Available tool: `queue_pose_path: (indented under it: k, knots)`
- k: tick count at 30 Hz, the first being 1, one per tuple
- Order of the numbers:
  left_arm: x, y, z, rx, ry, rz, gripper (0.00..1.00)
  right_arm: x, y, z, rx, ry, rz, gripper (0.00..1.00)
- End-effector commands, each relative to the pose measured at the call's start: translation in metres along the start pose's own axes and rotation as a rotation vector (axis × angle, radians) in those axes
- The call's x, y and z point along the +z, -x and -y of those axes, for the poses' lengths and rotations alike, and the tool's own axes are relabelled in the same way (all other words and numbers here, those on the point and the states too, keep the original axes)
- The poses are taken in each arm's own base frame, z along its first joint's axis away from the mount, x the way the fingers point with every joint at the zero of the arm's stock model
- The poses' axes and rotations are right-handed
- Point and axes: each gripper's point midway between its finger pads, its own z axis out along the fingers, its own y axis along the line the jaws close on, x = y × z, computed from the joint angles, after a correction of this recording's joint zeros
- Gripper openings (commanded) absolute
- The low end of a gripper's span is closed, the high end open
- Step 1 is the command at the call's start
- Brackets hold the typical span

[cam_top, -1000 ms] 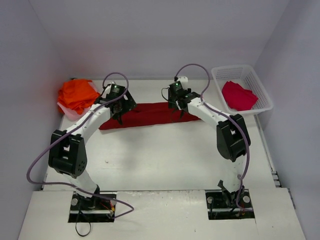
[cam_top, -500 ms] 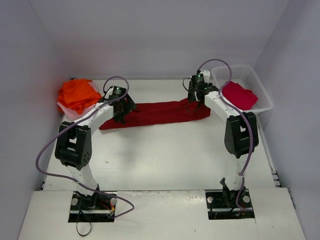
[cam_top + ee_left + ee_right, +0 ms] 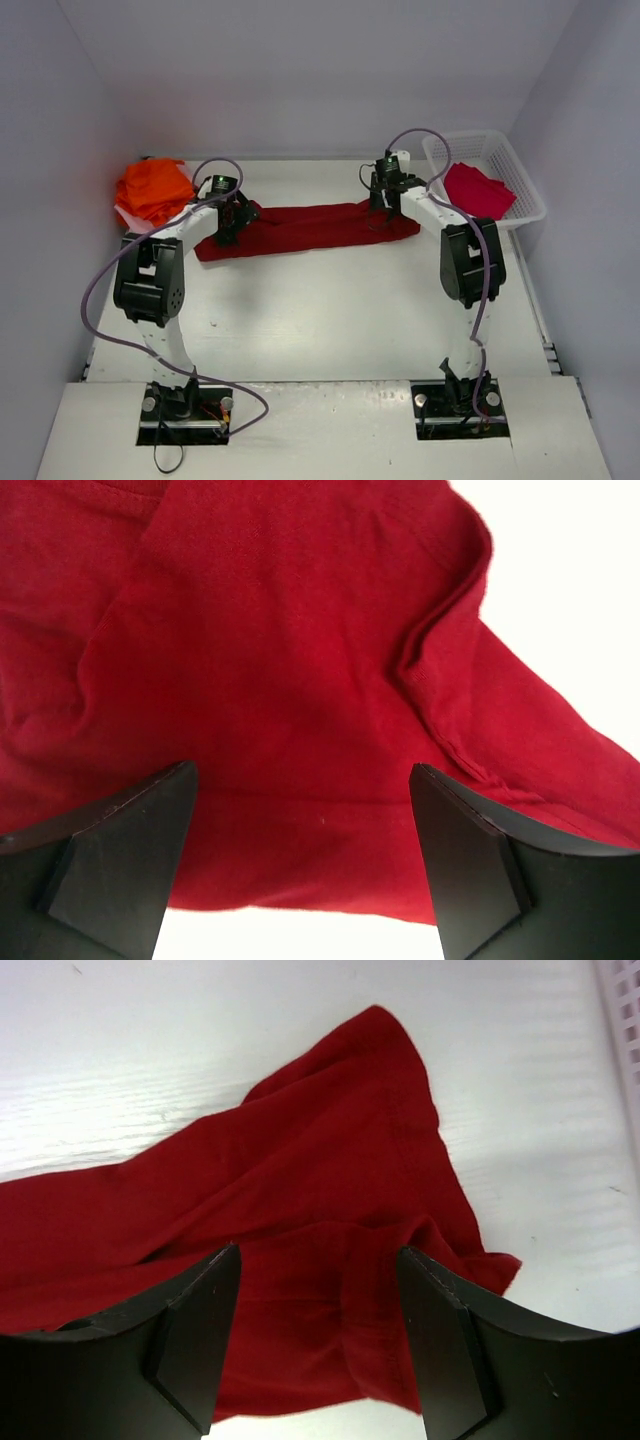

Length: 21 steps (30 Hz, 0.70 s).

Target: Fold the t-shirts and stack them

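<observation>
Top external view: a dark red shirt (image 3: 305,228) is laid as a long band across the middle of the table (image 3: 320,320). It appears folded lengthwise, so the fold is judged partway done. The left gripper (image 3: 228,222) is set over the band's left end and the right gripper (image 3: 385,205) over its right end, presumably so both ends can be lifted together.

Left wrist view: jaws are spread wide above flat cloth; nothing is pinched.

Right wrist view: jaws are parted less widely, straddling a creased hem near the shirt's corner; nothing is gripped.

A pile of orange shirts (image 3: 153,188) is kept at the upper left of the frame. A crimson shirt (image 3: 478,190) is lying crumpled in the white basket (image 3: 470,136) at the upper right, judged not yet folded.
</observation>
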Motion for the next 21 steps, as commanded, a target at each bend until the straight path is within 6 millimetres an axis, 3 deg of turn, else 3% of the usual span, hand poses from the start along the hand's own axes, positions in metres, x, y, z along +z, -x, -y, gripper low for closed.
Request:
queue_pose_path:
  k: [1, 4, 12, 18, 21]
  knots:
    - [0.000, 0.019, 0.017, -0.021, -0.064, 0.042, 0.82, 0.006, 0.010, 0.000, -0.004, -0.007, 0.041, 0.60]
    - [0.009, 0.018, 0.016, -0.025, -0.057, 0.032, 0.82, 0.017, 0.002, 0.003, -0.012, -0.028, 0.027, 0.60]
    - [0.044, 0.013, 0.020, -0.037, -0.047, 0.001, 0.82, 0.023, -0.021, 0.011, -0.009, -0.060, -0.015, 0.60]
    - [0.054, 0.019, 0.036, -0.035, -0.070, -0.013, 0.82, 0.016, -0.041, 0.022, -0.017, -0.094, -0.056, 0.60]
    - [0.055, 0.025, 0.044, -0.031, -0.076, -0.015, 0.82, 0.001, -0.046, 0.024, 0.009, -0.085, -0.068, 0.61]
